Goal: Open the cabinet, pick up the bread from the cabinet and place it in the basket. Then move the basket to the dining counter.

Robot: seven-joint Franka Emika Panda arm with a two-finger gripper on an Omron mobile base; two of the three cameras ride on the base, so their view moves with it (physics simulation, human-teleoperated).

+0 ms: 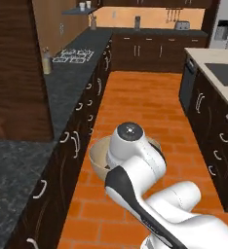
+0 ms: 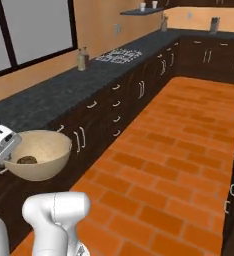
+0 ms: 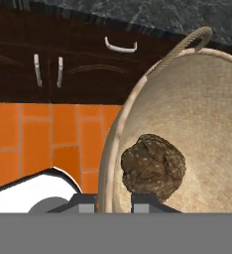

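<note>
Matt woven basket (image 3: 207,114), rough crusty bread (image 3: 152,166)

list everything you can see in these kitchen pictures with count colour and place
Round tan woven basket: one, held up over the orange brick floor.
Brown speckled bread roll: one, inside the basket.
Black veined stone counter: one, along the wall.
Dark wood drawers: many, silver handles, below the counter.
Pale beige counter with sink: one, right side.
Gripper: one, shut on the basket's rim.
</note>
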